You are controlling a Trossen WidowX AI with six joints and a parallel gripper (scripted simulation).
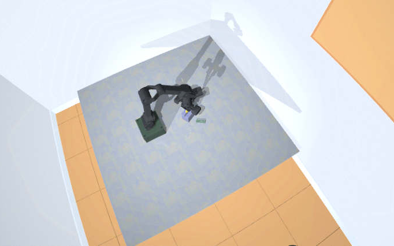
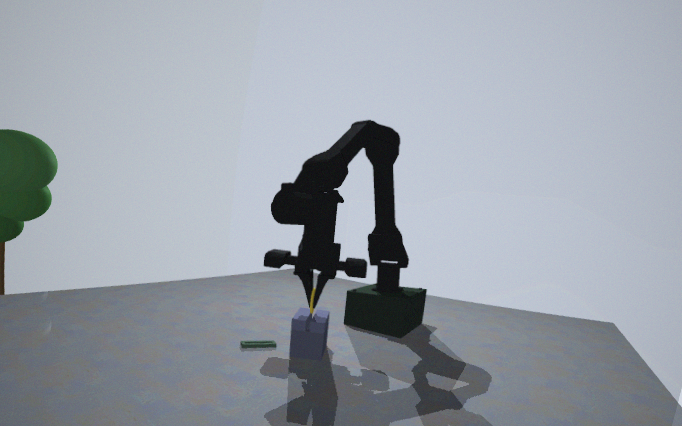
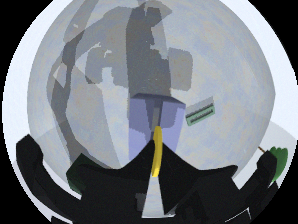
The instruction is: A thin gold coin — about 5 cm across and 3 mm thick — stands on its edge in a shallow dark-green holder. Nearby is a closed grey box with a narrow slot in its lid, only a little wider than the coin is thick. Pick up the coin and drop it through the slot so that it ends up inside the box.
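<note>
Near the desk's (image 2: 121,370) middle: coin (image 2: 312,303) over the box (image 2: 309,334).
The fingers (image 2: 321,284) grasp the coin edge-on, its lower rim at the lid's slot (image 2: 308,319); the green holder (image 2: 258,344) lies just beside.

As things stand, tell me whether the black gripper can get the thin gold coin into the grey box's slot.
Probably yes: the gripper holds the coin edge-down right above the slot of the grey box, seemingly aligned, with nothing between them.

Top: I look steeply down from far above.
Exterior: low, distant, probably beyond one table (image 2: 121,370) edge.
Wrist: close; all share the box (image 3: 157,119).
</note>
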